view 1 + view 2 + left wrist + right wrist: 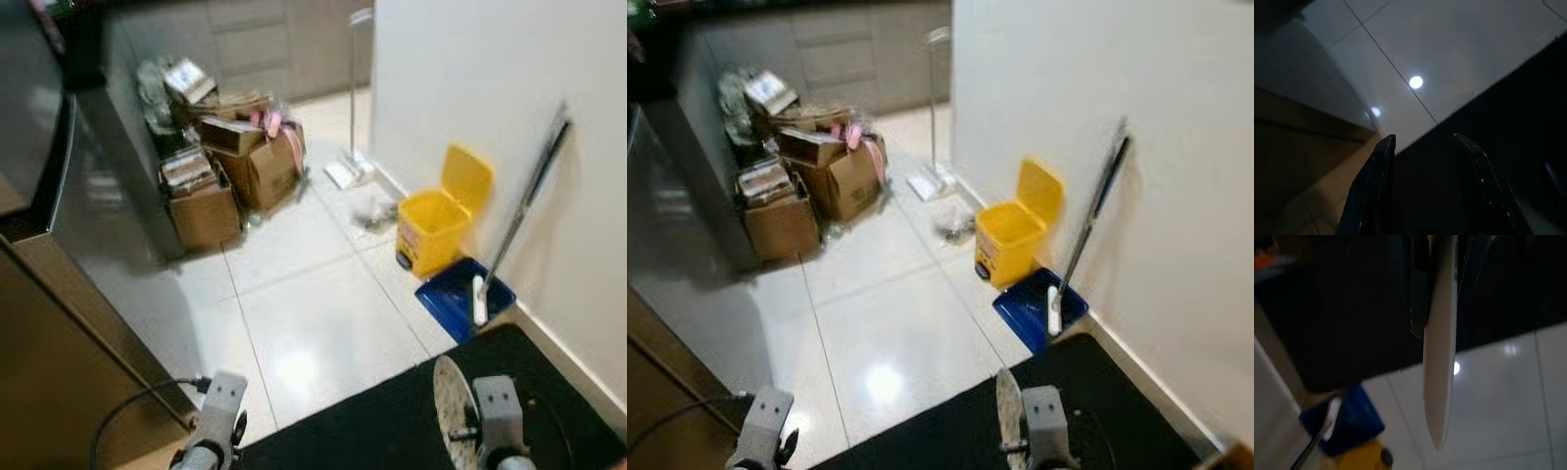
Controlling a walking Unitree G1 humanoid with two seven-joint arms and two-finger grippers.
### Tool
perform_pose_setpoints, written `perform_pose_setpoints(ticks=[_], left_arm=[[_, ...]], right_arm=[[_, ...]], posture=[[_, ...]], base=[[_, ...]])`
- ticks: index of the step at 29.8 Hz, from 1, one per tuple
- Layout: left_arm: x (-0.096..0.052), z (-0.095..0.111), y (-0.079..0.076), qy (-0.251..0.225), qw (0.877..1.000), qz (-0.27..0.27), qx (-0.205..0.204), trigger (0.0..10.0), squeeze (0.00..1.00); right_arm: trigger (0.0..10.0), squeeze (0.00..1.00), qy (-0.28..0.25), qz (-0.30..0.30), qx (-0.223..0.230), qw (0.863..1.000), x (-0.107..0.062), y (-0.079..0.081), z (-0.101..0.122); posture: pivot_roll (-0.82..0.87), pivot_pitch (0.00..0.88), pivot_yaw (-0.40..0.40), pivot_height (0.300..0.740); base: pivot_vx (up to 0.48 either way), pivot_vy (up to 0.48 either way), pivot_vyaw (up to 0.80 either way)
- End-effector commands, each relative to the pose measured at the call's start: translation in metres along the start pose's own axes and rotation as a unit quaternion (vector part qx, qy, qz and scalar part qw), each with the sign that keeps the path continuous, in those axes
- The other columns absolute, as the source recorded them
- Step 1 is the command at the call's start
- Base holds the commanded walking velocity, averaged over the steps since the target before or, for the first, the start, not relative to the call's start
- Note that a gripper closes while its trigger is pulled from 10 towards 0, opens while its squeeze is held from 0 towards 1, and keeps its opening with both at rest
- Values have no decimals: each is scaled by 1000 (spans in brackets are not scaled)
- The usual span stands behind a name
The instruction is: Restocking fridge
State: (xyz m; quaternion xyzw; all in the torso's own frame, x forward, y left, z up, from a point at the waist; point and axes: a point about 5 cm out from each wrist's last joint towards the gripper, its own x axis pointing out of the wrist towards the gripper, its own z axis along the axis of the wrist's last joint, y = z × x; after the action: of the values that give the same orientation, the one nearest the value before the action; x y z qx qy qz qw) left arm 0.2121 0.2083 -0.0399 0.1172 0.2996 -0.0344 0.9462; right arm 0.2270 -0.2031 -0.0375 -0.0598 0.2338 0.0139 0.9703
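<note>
A white speckled plate (451,406) hangs edge-on at the bottom of the eye views, over a black mat (372,436). My right gripper (1442,308) is shut on the plate (1440,382), one dark finger on each face, and its rim points down at the white floor tiles. My left gripper (1423,138) is open and holds nothing; it hangs low over the edge of the mat and the tiles. The steel fridge side (108,196) rises at the left, its door hidden from here.
Cardboard boxes (230,171) full of clutter stand against the fridge's far end. By the right wall stand a yellow pedal bin (436,225), a blue dustpan (460,299) and a leaning broom handle (524,206). A brown wooden panel (49,372) lies at the lower left.
</note>
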Motion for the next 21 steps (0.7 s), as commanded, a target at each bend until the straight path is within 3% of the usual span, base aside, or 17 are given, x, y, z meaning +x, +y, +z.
perform_pose_setpoints(ticks=[1, 8, 21], left_arm=[[-2, -6, 2, 10, 1000, 3, 2, 10000, 0], [-3, -8, 2, 13, 1000, 7, -2, 10000, 0], [-5, -9, 9, 14, 1000, 25, -13, 10000, 0]], right_arm=[[10000, 0, 10, 6, 6, 1000, -3, 5, -7], [10000, 0, 11, 6, 7, 1000, -3, 4, -7], [10000, 0, 11, 29, 0, 1000, -3, 12, -8]], posture=[[-73, 110, 35, 737], [-73, 111, 38, 737], [-71, 112, 37, 737]], base=[[480, 0, 0], [406, 0, 0], [0, 0, 0]])
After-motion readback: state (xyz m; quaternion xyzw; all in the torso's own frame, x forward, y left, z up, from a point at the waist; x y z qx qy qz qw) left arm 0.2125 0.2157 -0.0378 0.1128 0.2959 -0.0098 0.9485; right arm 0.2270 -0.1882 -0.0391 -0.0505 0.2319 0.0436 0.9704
